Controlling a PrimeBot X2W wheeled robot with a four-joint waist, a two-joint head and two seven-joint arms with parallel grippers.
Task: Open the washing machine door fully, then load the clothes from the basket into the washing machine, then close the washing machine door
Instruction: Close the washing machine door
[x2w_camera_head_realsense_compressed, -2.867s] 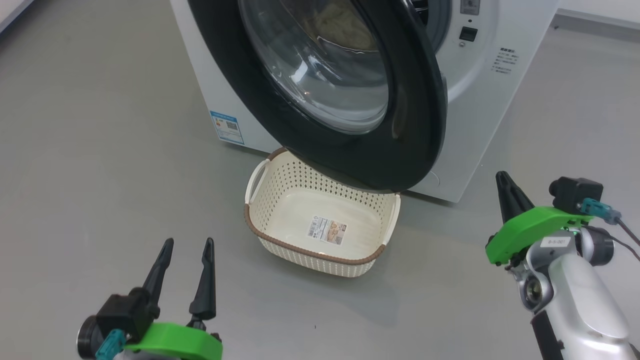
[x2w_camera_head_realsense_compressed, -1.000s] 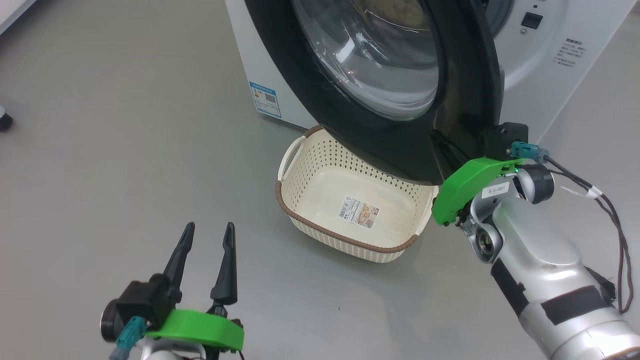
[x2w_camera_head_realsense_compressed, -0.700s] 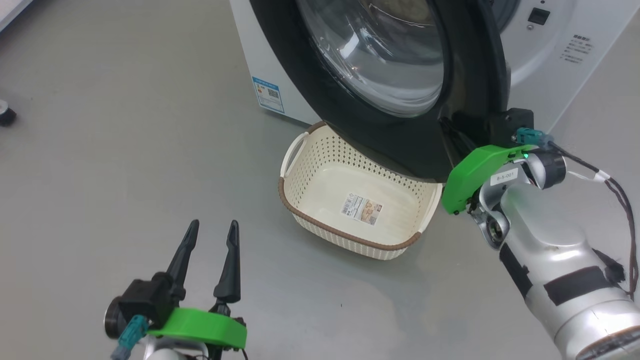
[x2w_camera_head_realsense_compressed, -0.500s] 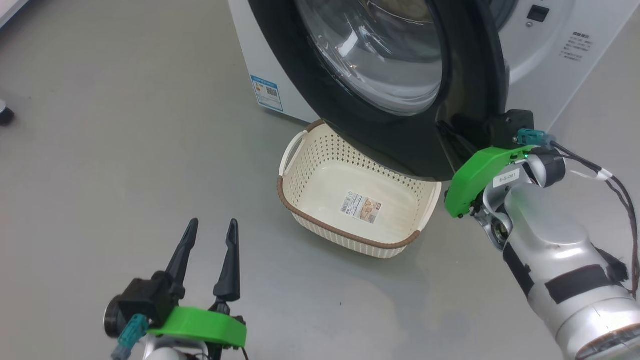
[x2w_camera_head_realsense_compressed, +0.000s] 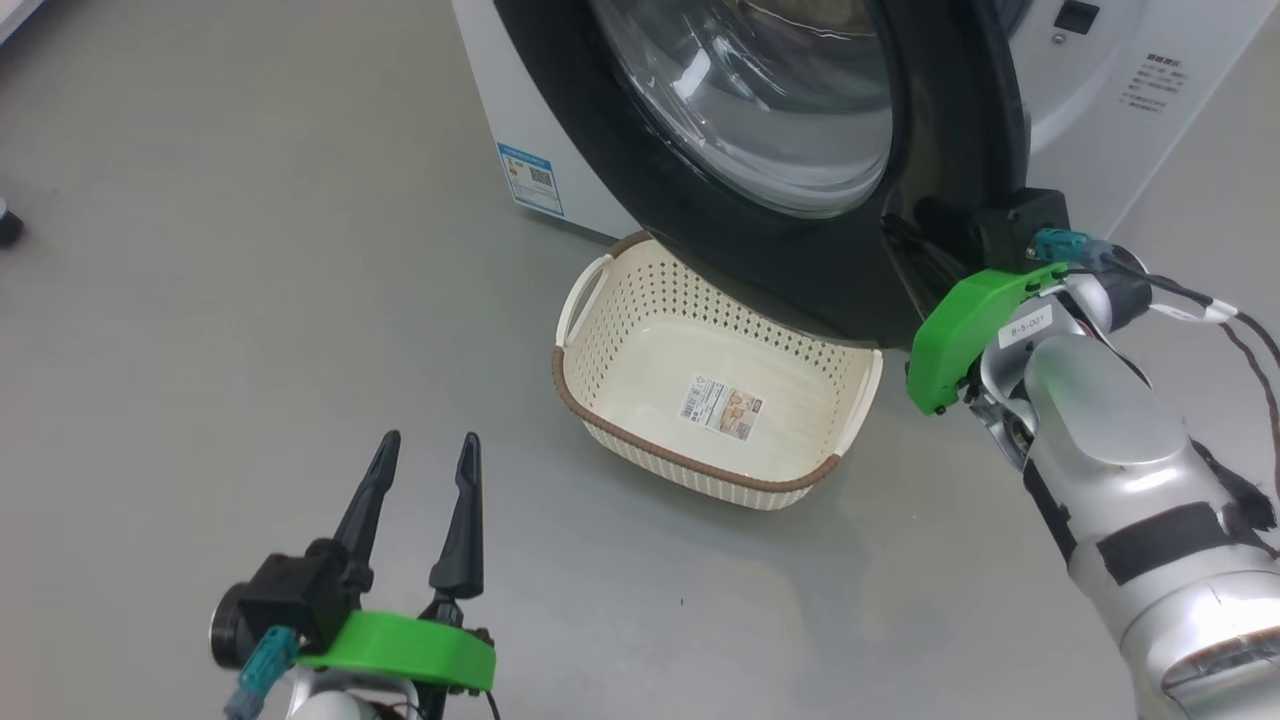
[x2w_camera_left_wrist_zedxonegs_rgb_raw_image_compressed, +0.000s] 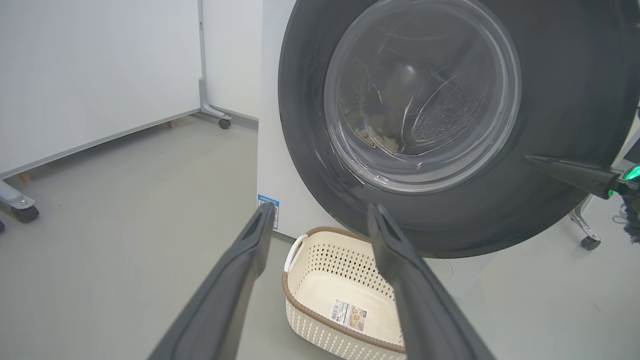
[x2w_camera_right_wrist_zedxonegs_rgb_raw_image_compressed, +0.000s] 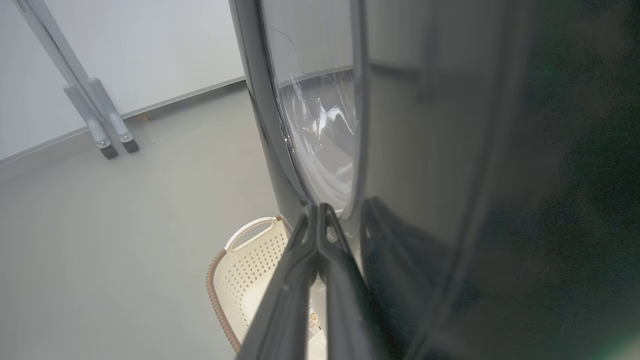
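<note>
Closing step: the clenched right end effector (x2w_camera_right_wrist_zedxonegs_rgb_raw_image_compressed: 317, 210) seemingly presses the washing machine door (x2w_camera_head_realsense_compressed: 680, 235) above the empty basket (x2w_camera_head_realsense_compressed: 640, 385), while the left end effector (x2w_camera_head_realsense_compressed: 430, 445) is released; next, push until it latches.

What I can't make out around the door

From my right wrist, my right gripper (x2w_camera_right_wrist_zedxonegs_rgb_raw_image_compressed: 317, 212) lies just beside the washing machine door (x2w_camera_right_wrist_zedxonegs_rgb_raw_image_compressed: 425, 150), but I can't tell whether it touches the rim, and the door's near side there is a dark blur. From my head, its fingers are lost against the black rim. The door runs off the top edge and covers the far rim of the basket (x2w_camera_head_realsense_compressed: 690, 468). The print on the sticker (x2w_camera_head_realsense_compressed: 722, 408) is too small to read. A pale lump (x2w_camera_left_wrist_zedxonegs_rgb_raw_image_compressed: 372, 140) behind the glass is too dim to name.
</note>
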